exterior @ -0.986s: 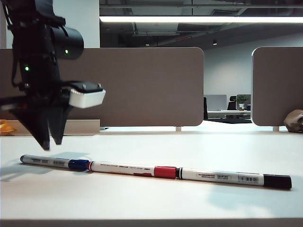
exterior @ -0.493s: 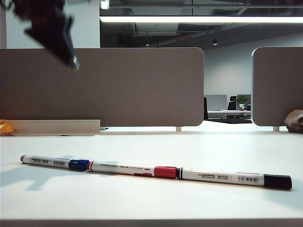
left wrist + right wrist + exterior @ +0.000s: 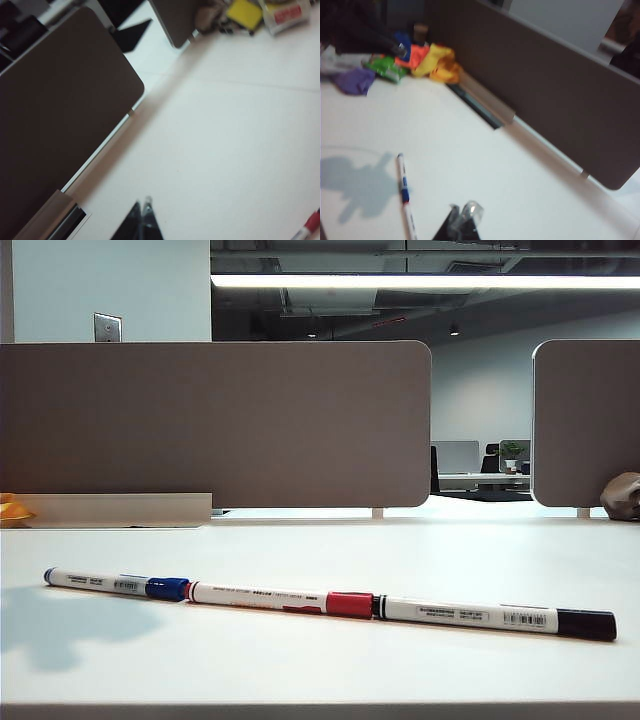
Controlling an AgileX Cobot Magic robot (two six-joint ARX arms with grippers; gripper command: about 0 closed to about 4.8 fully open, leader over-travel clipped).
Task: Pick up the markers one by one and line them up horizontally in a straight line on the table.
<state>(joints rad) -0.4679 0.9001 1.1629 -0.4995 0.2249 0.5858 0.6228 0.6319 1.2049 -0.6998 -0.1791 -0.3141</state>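
Three markers lie end to end in one row across the white table (image 3: pixel 320 670): a blue-capped marker (image 3: pixel 115 584) at the left, a red-capped marker (image 3: pixel 280 598) in the middle, a black-capped marker (image 3: pixel 500 618) at the right. Neither arm shows in the exterior view. My left gripper (image 3: pixel 142 204) hangs shut and empty high above the table, with the red-capped marker (image 3: pixel 310 226) off to one side. My right gripper (image 3: pixel 461 211) is shut too, holding nothing, raised beside the blue-capped marker (image 3: pixel 403 192).
Grey-brown divider panels (image 3: pixel 215 425) stand along the table's back edge, with a low beige ledge (image 3: pixel 110 508) at the left. Coloured packets and cloths (image 3: pixel 410 60) are piled at one back corner, and yellow and red items (image 3: pixel 265 12) at the other.
The left arm rose from above the blue-capped marker and left the exterior view at the top, its gripper shutting on the way. The markers did not move.
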